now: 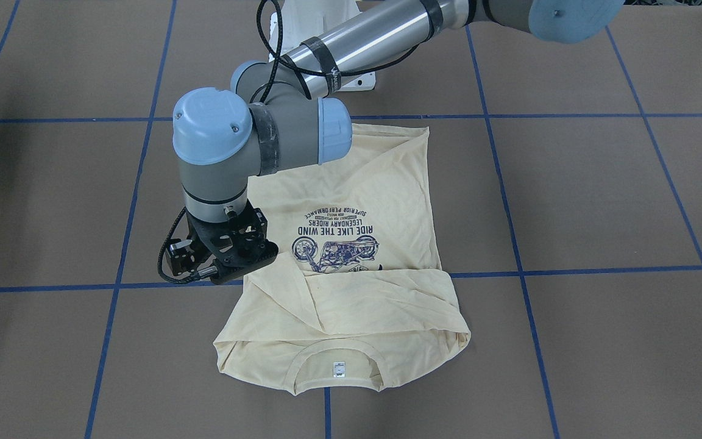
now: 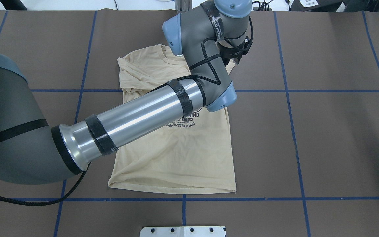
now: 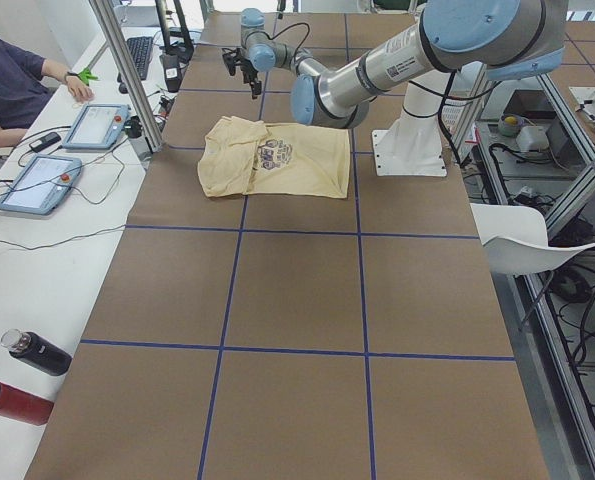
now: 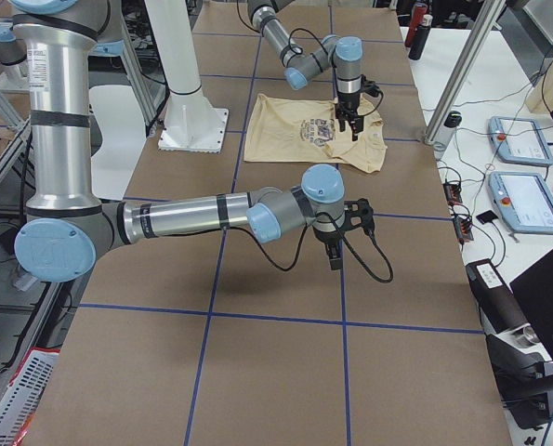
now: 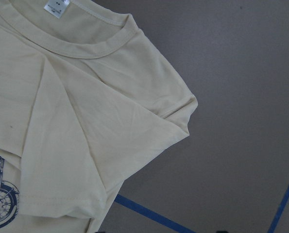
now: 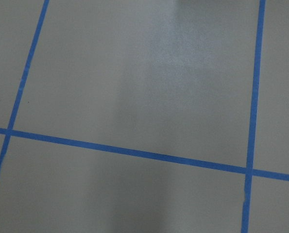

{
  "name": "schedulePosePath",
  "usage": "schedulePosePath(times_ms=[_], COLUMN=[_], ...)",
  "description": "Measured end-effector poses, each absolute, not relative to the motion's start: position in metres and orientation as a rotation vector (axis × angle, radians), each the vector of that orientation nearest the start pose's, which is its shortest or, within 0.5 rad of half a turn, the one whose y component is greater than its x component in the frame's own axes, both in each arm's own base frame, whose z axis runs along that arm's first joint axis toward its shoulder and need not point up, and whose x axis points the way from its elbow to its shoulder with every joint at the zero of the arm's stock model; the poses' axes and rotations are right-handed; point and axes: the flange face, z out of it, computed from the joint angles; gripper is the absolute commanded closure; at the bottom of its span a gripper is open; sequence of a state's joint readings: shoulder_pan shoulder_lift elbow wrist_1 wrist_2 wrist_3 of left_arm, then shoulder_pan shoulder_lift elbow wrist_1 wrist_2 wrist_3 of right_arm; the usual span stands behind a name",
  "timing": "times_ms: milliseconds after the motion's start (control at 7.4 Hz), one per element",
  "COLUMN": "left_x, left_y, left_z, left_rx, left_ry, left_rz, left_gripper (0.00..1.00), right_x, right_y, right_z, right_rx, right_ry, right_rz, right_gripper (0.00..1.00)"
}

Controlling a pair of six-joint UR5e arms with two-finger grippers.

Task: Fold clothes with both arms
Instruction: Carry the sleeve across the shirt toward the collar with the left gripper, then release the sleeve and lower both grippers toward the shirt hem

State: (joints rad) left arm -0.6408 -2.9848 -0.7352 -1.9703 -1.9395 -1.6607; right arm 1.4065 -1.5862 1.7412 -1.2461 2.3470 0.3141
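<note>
Blue tape grids my brown counter beside a white desk. Left hand hangs at the shirt's edge, right hand apart; open or closed, I cannot tell.

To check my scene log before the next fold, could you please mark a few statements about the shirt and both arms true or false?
1. The shirt lies with its print up. True.
2. The right end effector hangs over the shirt. False: it is over bare table, away from the shirt.
3. The left arm reaches across the shirt. True.
4. The collar points towards the robot. False: the hem is on the robot's side.
</note>
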Motion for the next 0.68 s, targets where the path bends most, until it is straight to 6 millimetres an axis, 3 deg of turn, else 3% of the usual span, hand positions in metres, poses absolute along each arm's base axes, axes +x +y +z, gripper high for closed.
schedulePosePath(times_ms=[135, 270, 540, 675], left_x=[0.643, 0.630, 0.577, 0.544], left_y=[-0.600, -0.590, -0.551, -0.527], left_z=[-0.013, 0.003, 0.061, 0.102], left_rx=[-0.033, -0.006, 0.053, 0.086], left_ry=[1.028, 1.007, 0.981, 0.980], left_rz=[-0.399, -0.300, -0.143, -0.082], left_gripper=[0.00, 0.00, 0.00, 0.00], right_x=[-0.029, -0.047, -0.093, -0.123], right_y=[-0.511, -0.515, -0.507, -0.494], right_z=[0.533, 0.518, 0.474, 0.447], right_rx=[0.251, 0.234, 0.202, 0.185], right_ry=[-0.860, -0.878, -0.917, -0.934], right_rz=[-0.015, 0.016, 0.063, 0.090], right_gripper=[0.01, 0.01, 0.01, 0.01])
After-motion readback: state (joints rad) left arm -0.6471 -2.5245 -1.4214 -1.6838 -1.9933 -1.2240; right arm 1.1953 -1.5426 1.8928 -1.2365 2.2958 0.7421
